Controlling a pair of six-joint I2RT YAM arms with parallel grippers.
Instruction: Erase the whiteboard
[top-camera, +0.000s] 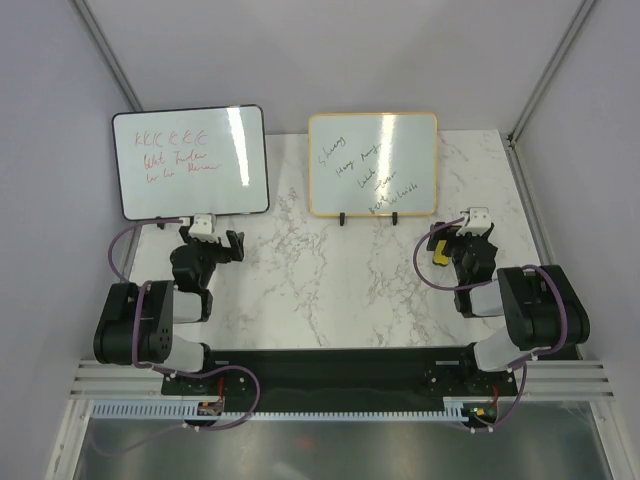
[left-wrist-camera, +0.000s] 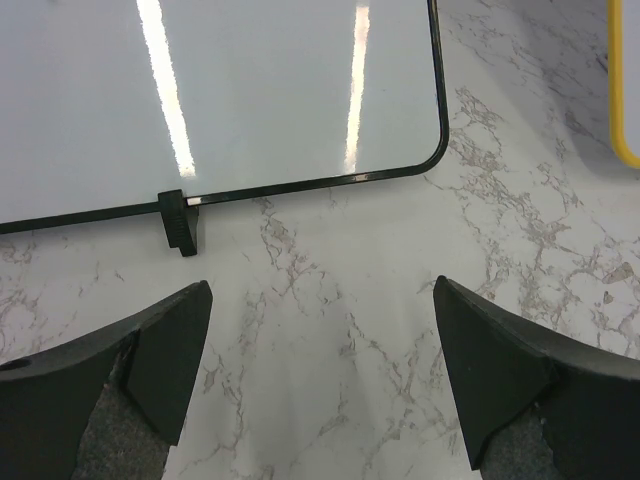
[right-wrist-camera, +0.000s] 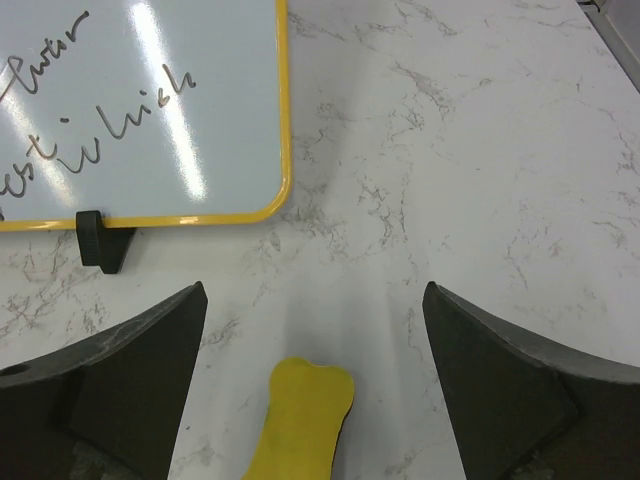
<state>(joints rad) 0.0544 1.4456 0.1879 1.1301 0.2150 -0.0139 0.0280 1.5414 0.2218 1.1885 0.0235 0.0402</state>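
Observation:
The yellow-framed whiteboard stands on two small black feet at the back centre, with dark handwriting on it. Its lower right corner shows in the right wrist view. A yellow eraser lies on the table between the open fingers of my right gripper; it shows in the top view just left of the right wrist. My right gripper sits in front of the board's right end. My left gripper is open and empty over bare marble.
A black-framed whiteboard with red writing stands at the back left; its lower edge and one foot show in the left wrist view. Grey walls enclose the marble table on three sides.

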